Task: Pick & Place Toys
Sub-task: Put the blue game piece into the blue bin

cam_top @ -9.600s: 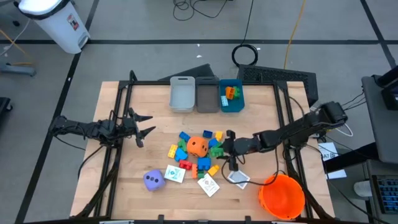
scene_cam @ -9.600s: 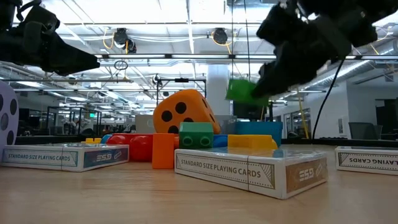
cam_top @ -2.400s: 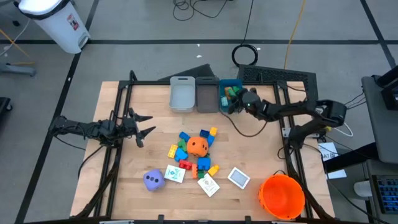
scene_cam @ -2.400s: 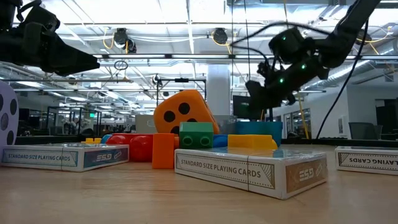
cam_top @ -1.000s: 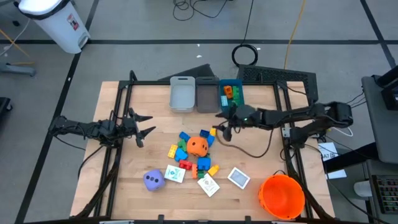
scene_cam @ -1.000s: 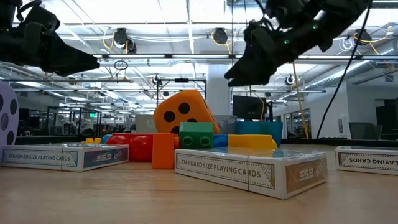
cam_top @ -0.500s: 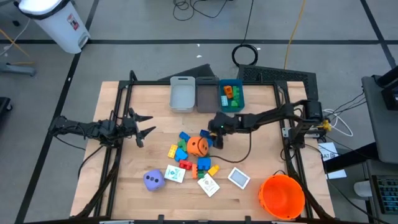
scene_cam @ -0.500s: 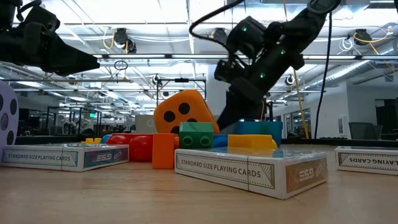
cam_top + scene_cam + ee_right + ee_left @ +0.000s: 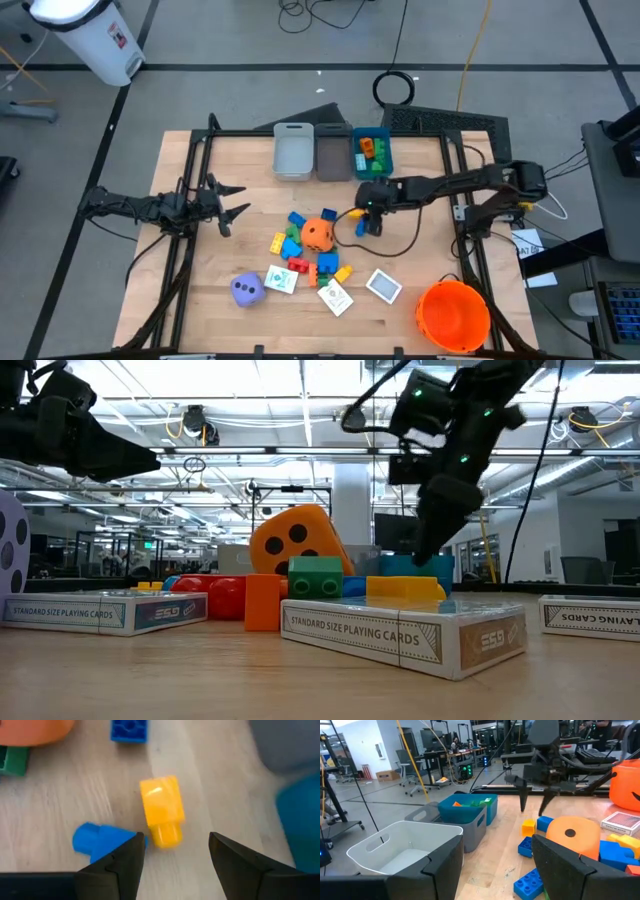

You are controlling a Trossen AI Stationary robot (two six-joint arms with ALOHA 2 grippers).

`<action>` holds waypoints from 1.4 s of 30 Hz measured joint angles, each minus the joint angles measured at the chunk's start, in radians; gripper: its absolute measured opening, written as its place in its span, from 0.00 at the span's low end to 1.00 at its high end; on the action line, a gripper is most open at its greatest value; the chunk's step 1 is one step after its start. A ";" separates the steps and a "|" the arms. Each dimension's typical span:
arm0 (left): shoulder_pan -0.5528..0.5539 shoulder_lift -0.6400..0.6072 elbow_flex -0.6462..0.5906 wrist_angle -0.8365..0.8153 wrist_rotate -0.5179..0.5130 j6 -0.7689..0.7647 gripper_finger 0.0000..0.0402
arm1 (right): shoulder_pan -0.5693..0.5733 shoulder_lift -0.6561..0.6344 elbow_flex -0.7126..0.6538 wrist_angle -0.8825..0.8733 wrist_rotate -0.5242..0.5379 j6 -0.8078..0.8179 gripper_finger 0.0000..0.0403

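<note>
Yellow block [image 9: 161, 815] lies on the wood beside a blue one [image 9: 102, 841], half hidden under the right gripper [image 9: 172, 851], whose fingers hang apart above it. Left gripper [image 9: 232, 199] waits, fingers spread, at the table's left edge.

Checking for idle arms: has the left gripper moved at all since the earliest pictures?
No. In the high view the left gripper sits open at the same spot beside the table's left frame rail, well left of the toy pile.

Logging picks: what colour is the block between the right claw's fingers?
Yellow block; the right wrist view shows it best.
</note>
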 joint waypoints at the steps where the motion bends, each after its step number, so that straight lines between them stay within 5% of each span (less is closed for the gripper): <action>1: 0.000 0.000 0.000 0.000 0.000 0.000 0.60 | 0.002 -0.016 0.000 -0.022 0.019 0.040 0.52; 6: 0.000 0.000 0.000 0.001 0.000 0.000 0.60 | 0.021 -0.062 0.000 -0.029 0.046 0.213 0.50; 13: 0.000 0.000 0.000 0.000 0.000 0.000 0.60 | 0.105 -0.057 -0.099 0.149 0.043 0.150 0.54; 30: 0.000 0.000 0.000 0.000 0.000 0.000 0.60 | 0.122 -0.057 -0.214 0.296 0.005 0.221 0.82; 42: 0.000 0.000 0.000 0.000 0.000 0.000 0.60 | 0.135 0.027 -0.215 0.391 -0.011 0.226 0.81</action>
